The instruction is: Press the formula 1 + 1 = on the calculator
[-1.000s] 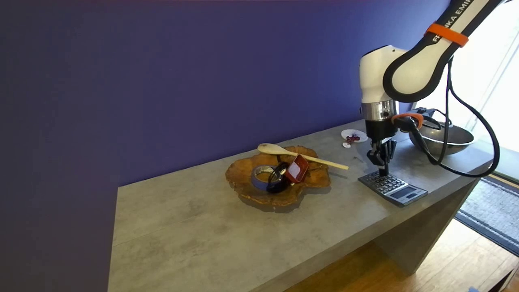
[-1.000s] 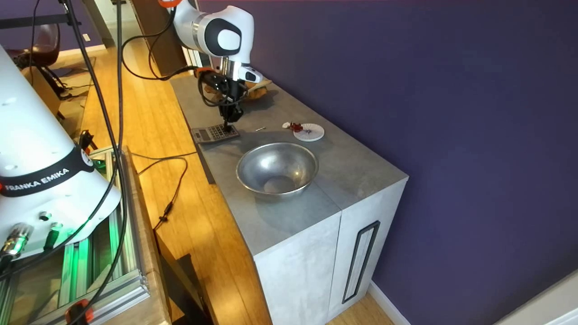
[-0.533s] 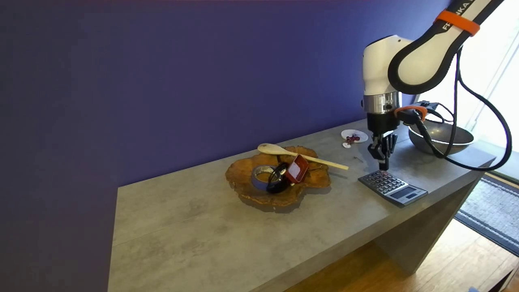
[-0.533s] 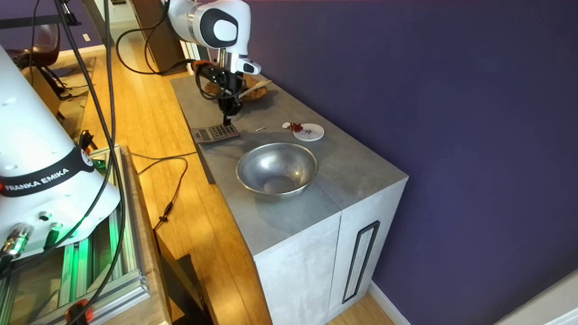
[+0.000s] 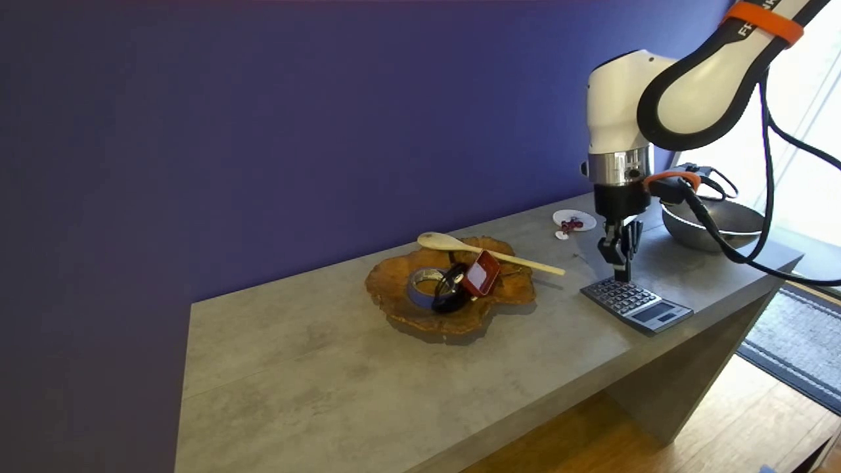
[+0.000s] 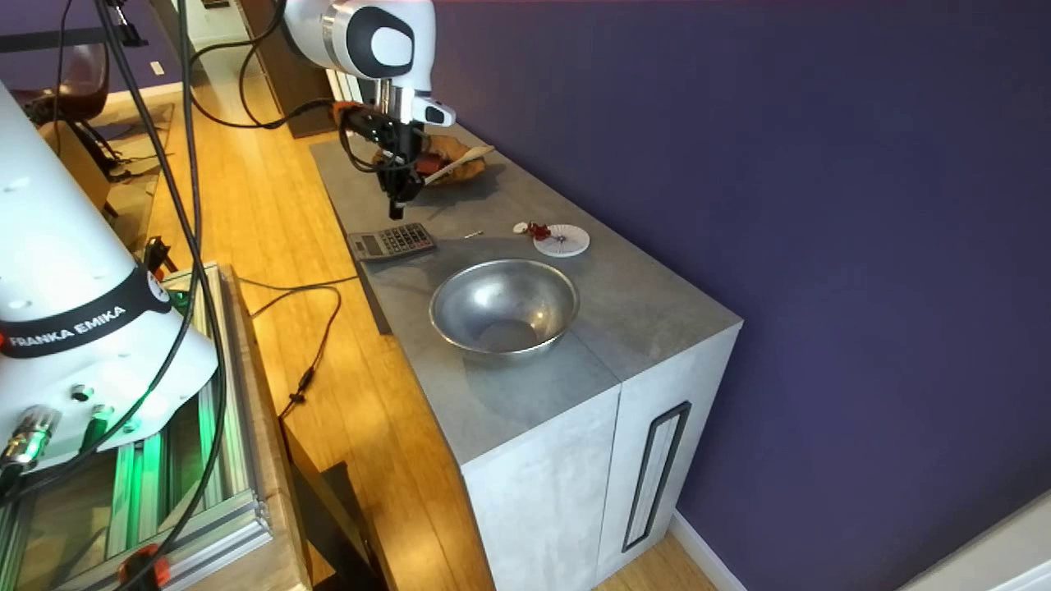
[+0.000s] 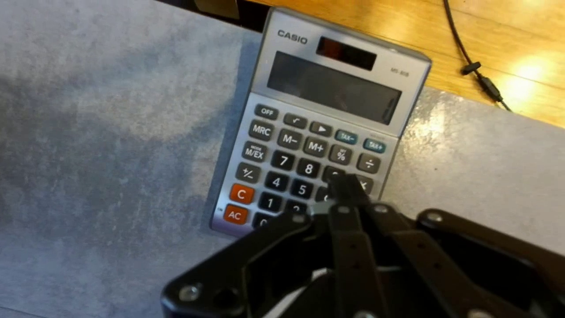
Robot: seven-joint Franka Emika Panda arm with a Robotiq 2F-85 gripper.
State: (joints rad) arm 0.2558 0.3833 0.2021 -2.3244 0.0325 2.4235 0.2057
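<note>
The end effector (image 6: 396,211) points down with its fingertips (image 7: 347,189) together, above the calculator (image 6: 392,243); in an exterior view a gap shows between tips and keys (image 6: 408,238). In the wrist view the calculator lies with its display (image 7: 334,87) at the far end, and the tips cross its right side around the 9, 6 and multiplication keys. The display end reaches the edge of the surface (image 5: 315,368); whether it overhangs is unclear. In an exterior view a metal bowl (image 6: 493,287) stands to the right and nearer, with a round white dish (image 6: 576,243) farther toward the wall (image 6: 739,180). A wooden platter (image 5: 394,276) bearing a wooden spoon (image 5: 525,261) lies left of the calculator, apart from it, in an exterior view. The lower right keys are hidden behind the end effector in the wrist view, 2 and 0 partly so. The display's content is hard to make out; both exterior views cut off the robot arm (image 5: 700,98).
</note>
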